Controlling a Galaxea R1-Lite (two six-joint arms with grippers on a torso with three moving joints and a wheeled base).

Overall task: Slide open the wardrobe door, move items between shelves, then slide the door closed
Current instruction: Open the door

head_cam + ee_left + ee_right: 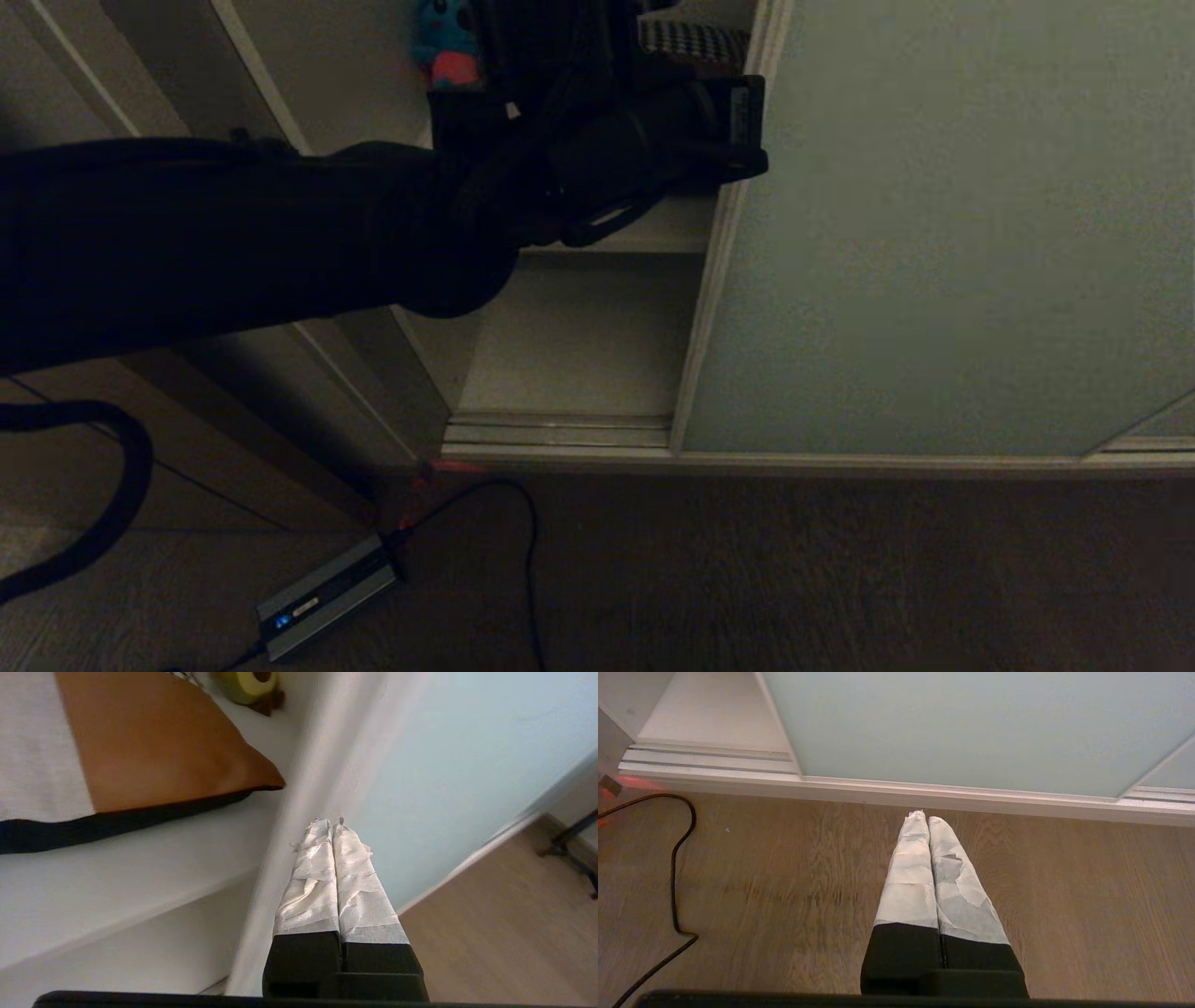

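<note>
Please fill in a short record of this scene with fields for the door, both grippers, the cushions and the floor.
door: sliding wardrobe door partly open, its frame edge beside the shelves
left gripper: fingers shut, empty, tips at the door's frame edge
right gripper: fingers shut, empty, over the wood floor
cushions: cream cushion with brown band lying on a shelf; houndstooth cushion higher up
floor: power brick with cable

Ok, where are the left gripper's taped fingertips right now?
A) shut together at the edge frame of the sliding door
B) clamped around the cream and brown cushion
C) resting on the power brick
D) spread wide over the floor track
A: in the left wrist view the left gripper is shut, empty, tips at the pale frame of the sliding wardrobe door, apart from the cushion.
</note>
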